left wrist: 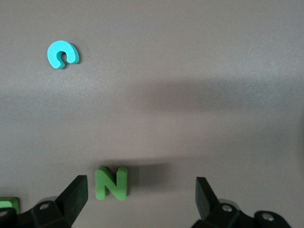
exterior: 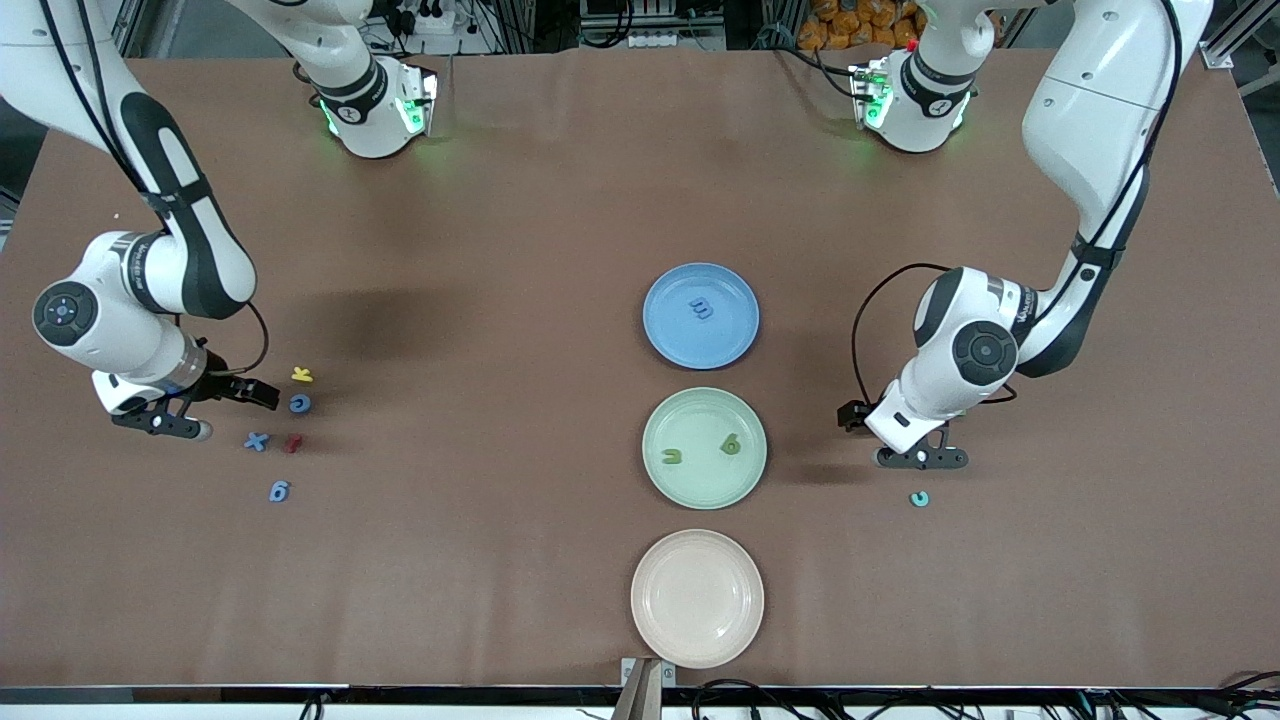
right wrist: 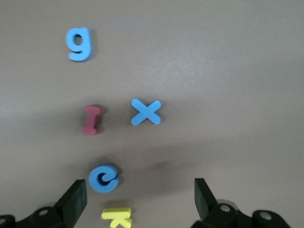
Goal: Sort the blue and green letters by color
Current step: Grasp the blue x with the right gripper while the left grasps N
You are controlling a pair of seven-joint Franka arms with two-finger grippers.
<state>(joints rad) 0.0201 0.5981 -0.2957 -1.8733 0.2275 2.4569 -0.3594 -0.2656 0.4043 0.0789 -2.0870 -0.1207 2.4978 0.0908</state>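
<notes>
With both grippers spread and empty, the right gripper stood just beside the 3 loose blue letters — the "e" lying closest to its jaws, the x and g farther off — while the left gripper hovered over a green N.

In the left wrist view a green piece is cut off at the lower left corner — its shape cannot be told. In the right wrist view the yellow letter runs off the bottom edge. In the front view the blue letter on the blue plate is too small to read, and the green N is hidden under the left arm.
</notes>
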